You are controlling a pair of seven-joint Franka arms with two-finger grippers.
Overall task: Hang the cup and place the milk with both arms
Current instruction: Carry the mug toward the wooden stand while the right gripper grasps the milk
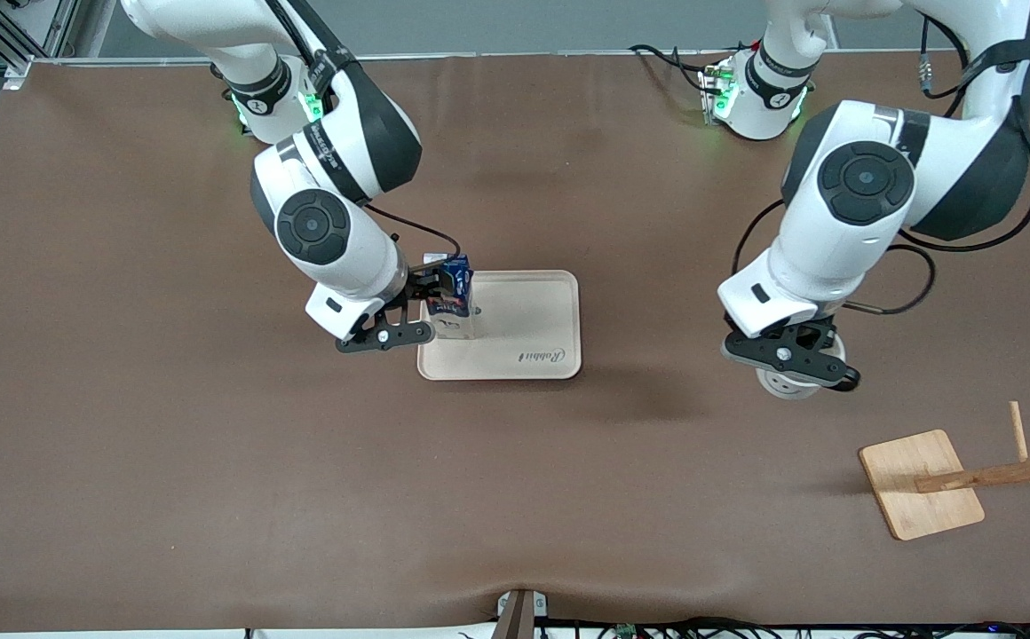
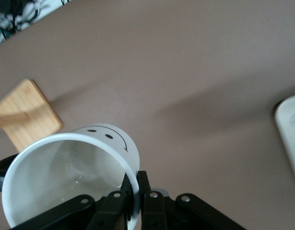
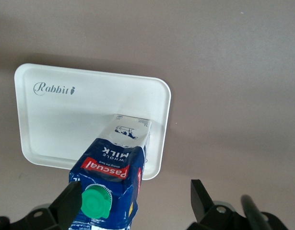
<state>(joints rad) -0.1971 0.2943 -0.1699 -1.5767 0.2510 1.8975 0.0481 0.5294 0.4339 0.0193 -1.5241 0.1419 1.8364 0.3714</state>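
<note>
The milk [image 1: 455, 306] stands upright on the beige tray [image 1: 533, 328], in the part of the tray toward the right arm's end. My right gripper [image 1: 431, 306] is open around its top. In the right wrist view the milk [image 3: 113, 182] sits close against one finger [image 3: 70, 203], with a wide gap to the other, and its base rests near a corner of the tray [image 3: 65, 124]. My left gripper [image 1: 804, 368] is shut on the rim of the cup [image 1: 786, 383] and holds it over bare table. The cup [image 2: 65, 177] shows its smiley face, pinched in the left gripper [image 2: 137, 189].
A wooden rack with a square base [image 1: 919, 484] and a pegged pole stands near the front camera at the left arm's end; it also shows in the left wrist view [image 2: 27, 115]. The brown mat covers the table. The tray's edge [image 2: 289, 124] shows in the left wrist view.
</note>
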